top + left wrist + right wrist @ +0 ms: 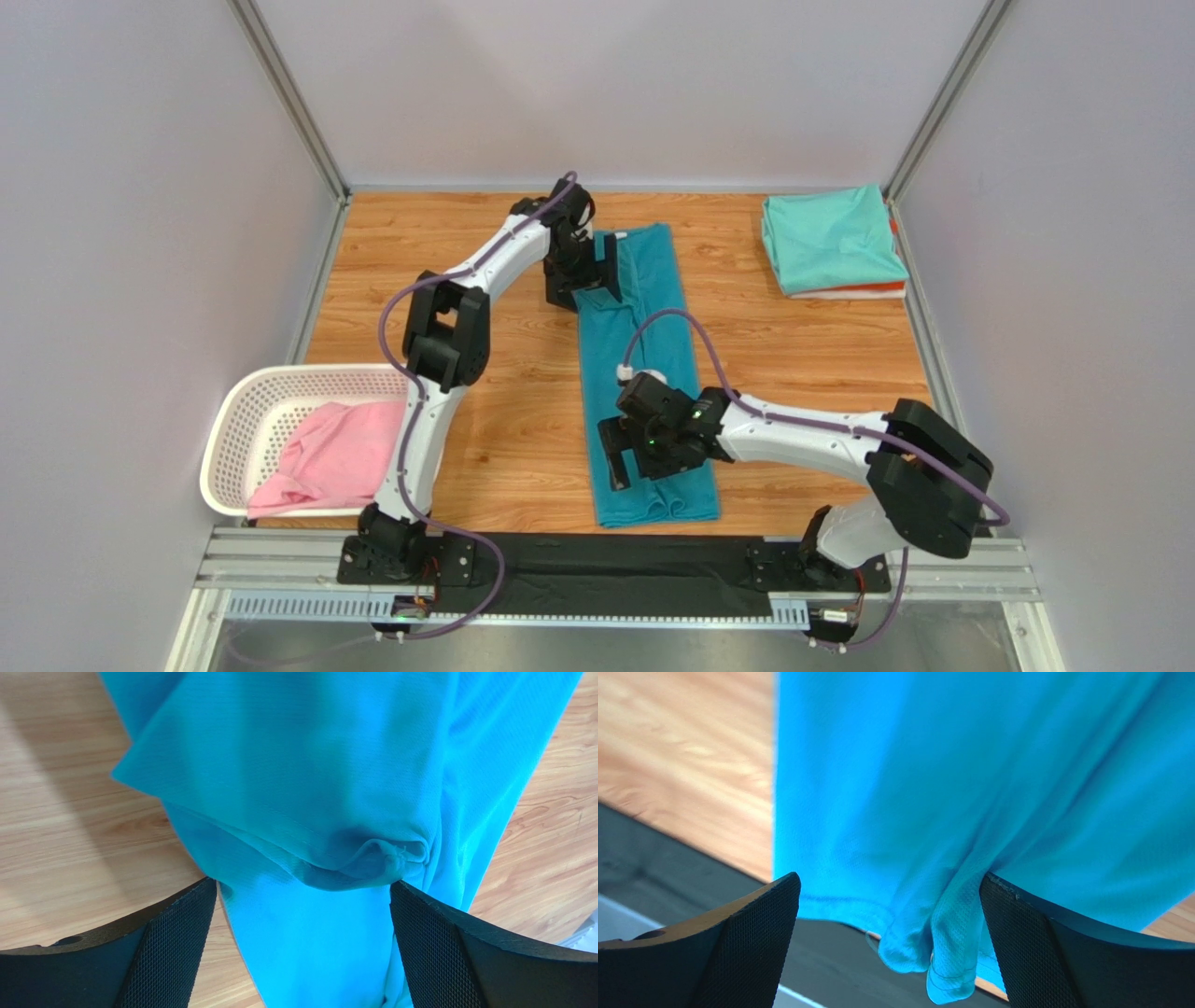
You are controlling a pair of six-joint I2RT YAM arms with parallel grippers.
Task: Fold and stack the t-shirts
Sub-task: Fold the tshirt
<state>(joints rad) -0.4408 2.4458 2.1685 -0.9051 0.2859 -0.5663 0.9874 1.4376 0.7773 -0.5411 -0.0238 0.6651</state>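
While both arms lean in over the table (800,364), the teal tee (648,367) lies down the middle of the wood as a long narrow strip, running from the far side to the near edge. The left gripper (589,287) hovers at the strip's far end, on its left edge, jaws spread wide; from the left wrist, its fingers (175,938) stand apart with teal cloth flat between them and a small pucker (386,857) bunched close to the right-hand finger, nothing pinched. The right gripper (624,462) sits low over the near end, also on the left edge, jaws just as wide. From the right wrist, its fingers (752,931) straddle the hem, where a couple of folds bunch up near the dark rail (631,567) at the table's front, and again nothing is clamped. Over in the far right corner the mint tee (831,241) lies folded on top of the orange tee (881,290), only a sliver of orange peeking out. Down at the near left, the pink tee (330,448) lies crumpled in the basket (239,420), spilling toward its near rim.
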